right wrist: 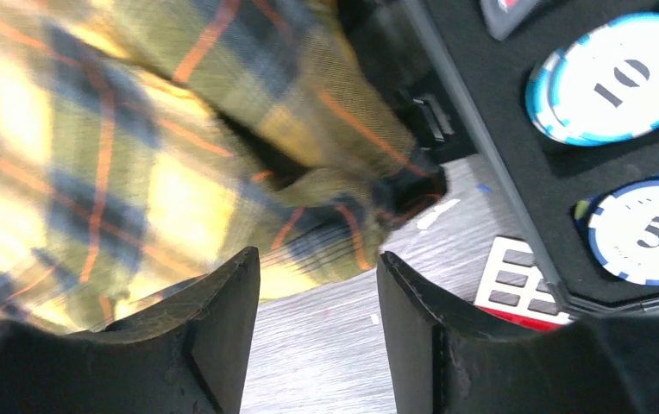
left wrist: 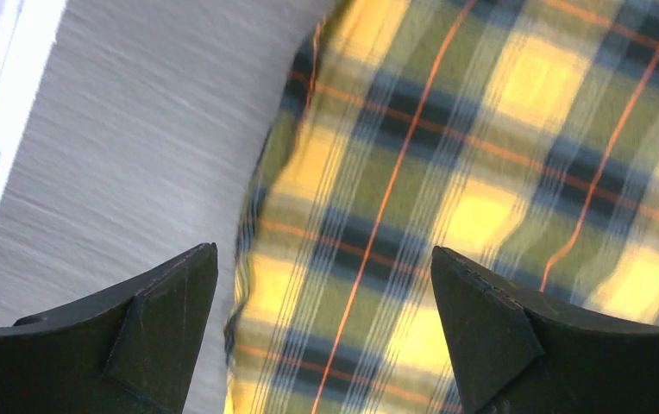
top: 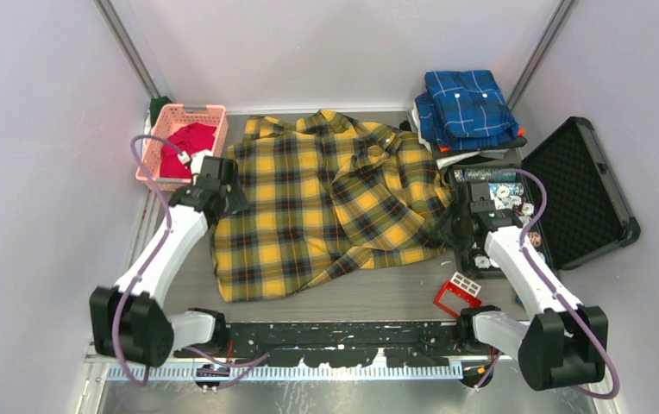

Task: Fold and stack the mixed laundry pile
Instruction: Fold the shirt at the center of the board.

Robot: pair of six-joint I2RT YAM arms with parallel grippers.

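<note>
Looking early: yellow plaid shirt (top: 330,203) lies unfolded on the counter (top: 378,289), red T-shirt (top: 190,142) sits in the pink basket (top: 190,110). Left end effector (left wrist: 322,259) and right end effector (right wrist: 317,259) are both spread, empty. I'd say some of the folding's left.

The yellow-and-black plaid shirt (top: 335,198) is lying spread out, collar farthest from the arms. One side edge is running beneath the left gripper (left wrist: 324,259), and a rumpled corner is lying just ahead of the right gripper (right wrist: 317,259). The red T-shirt (top: 190,140) is sitting crumpled just beyond the left gripper.
</note>
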